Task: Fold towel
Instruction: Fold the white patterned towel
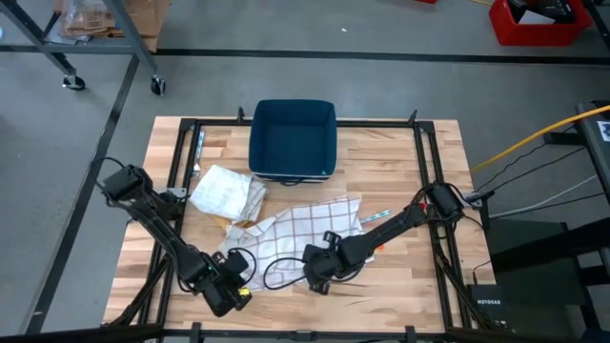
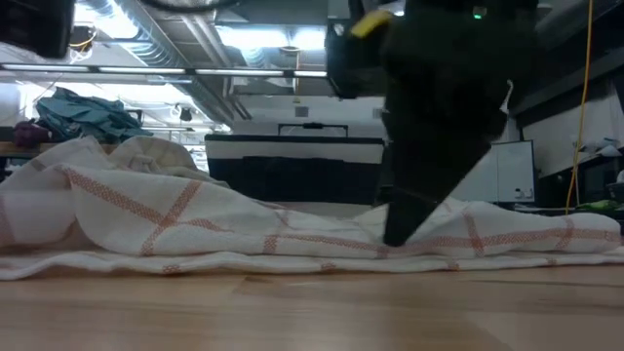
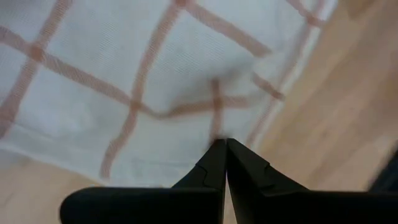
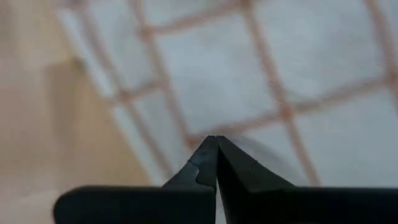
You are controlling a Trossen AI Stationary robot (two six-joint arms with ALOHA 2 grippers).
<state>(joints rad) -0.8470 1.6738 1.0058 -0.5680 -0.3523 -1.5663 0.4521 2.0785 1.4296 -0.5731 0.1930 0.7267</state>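
The left gripper (image 1: 232, 286) is seen near the wooden table's (image 1: 400, 162) front edge, its fingers pressed together at the hem of the white towel with red-orange checks (image 1: 305, 227). The towel lies rumpled at mid-table, its long axis running from front-left to back-right. The right gripper (image 1: 316, 278) is set at the towel's front edge, fingers closed; a pinch on the cloth cannot be confirmed.

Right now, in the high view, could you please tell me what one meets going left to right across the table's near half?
Left gripper, shut → checked towel → right gripper, shut at the towel's near edge → bare wooden table.
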